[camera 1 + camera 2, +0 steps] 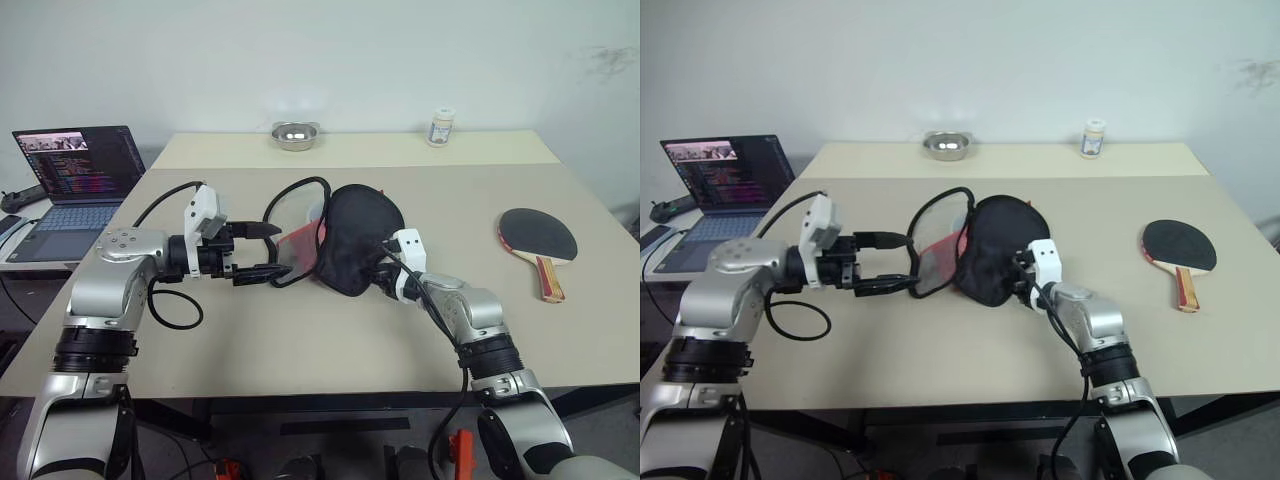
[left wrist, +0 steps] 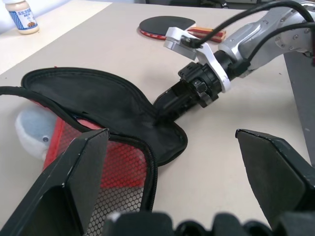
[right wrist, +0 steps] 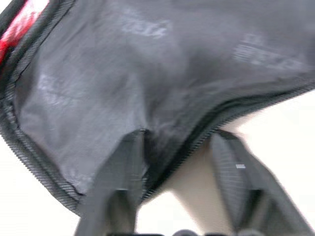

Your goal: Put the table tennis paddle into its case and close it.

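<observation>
The case (image 1: 355, 240) lies open at the table's middle, its black flap (image 2: 98, 98) folded out to the right of the red mesh side (image 2: 118, 167). My right gripper (image 1: 383, 268) is at the flap's near zipper edge (image 3: 206, 130) and open around it, one finger on each side of the fabric. To the left of the case, my left gripper (image 1: 268, 250) hangs open just short of the red mesh side, with nothing between its fingers. The table tennis paddle (image 1: 538, 238) rests black face up at the table's right, its handle toward me, clear of both grippers.
A laptop (image 1: 75, 185) stands open off the table's left edge. At the far edge sit a metal bowl (image 1: 294, 135) and a small bottle (image 1: 441, 127). A white and blue soft thing (image 2: 32, 132) peeks from under the case.
</observation>
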Robot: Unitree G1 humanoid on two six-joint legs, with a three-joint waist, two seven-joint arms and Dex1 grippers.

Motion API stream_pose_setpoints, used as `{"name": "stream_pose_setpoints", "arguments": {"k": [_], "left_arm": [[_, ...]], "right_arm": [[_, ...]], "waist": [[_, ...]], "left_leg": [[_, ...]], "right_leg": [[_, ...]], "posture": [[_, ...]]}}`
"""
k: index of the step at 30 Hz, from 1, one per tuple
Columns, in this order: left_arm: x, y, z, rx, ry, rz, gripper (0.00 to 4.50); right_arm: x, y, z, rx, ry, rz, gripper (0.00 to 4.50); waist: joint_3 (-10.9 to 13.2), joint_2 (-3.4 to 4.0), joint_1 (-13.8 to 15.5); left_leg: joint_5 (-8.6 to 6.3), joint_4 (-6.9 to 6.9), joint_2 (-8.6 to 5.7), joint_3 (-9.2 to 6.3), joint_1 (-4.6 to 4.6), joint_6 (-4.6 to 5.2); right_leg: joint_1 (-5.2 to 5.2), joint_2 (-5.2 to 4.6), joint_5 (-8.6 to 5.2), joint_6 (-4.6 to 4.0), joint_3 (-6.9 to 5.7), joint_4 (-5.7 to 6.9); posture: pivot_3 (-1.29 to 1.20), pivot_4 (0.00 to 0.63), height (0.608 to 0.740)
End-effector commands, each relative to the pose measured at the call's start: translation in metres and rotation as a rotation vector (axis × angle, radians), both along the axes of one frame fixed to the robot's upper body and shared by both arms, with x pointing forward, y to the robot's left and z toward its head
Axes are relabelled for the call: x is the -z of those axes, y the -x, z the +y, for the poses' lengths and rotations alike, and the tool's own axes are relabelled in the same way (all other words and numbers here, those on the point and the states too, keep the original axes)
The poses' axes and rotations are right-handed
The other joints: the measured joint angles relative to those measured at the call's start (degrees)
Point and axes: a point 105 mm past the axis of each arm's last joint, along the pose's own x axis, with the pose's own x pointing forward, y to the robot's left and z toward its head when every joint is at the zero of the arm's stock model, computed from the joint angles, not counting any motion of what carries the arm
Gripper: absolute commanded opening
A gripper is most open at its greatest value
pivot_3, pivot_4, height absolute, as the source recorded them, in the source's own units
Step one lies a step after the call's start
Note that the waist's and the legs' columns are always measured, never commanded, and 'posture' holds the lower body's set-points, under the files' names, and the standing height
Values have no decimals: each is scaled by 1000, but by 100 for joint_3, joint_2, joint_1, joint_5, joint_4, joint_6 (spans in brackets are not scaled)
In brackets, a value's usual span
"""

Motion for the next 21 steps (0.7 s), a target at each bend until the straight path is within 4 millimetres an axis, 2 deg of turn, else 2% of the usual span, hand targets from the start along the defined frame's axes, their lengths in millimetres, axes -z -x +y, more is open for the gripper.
{"name": "stream_pose_setpoints", "arguments": {"k": [1,3,8,13,17,21], "left_arm": [[-16,4,0,5,5,-62,4500],[-16,3,-1,6,6,-63,4500],[-13,1,0,4,11,-64,4500],[-7,0,2,9,15,-58,4500],[-1,-1,3,28,7,-56,4500],[4,-2,0,53,-2,-55,4500]], "right_arm": [[-18,-6,2,11,-14,-64,667],[-19,-6,2,18,-14,-68,30],[-31,-10,0,40,-35,-93,30],[-52,-15,-11,58,-52,-131,30],[-74,-17,-43,95,-24,-171,30],[-78,-11,-75,126,26,-166,30]], "waist": [[0,0,0],[0,0,0],[0,0,0],[0,0,-1],[0,0,3],[0,0,19]], "left_leg": [[0,0,0,2,1,0],[0,0,0,7,0,0],[0,0,0,18,-1,0],[0,-1,3,43,0,0],[0,-2,3,46,-2,0],[-1,-3,3,47,-4,2]], "right_leg": [[-1,0,0,0,3,2],[-5,1,0,0,10,4],[-17,2,0,0,25,12],[-30,9,0,0,54,19],[-33,9,0,0,59,18],[-32,10,0,0,58,14]], "posture": [[0,150,740],[0,150,740],[0,150,740],[0,150,740],[0,150,740],[0,150,740]]}}
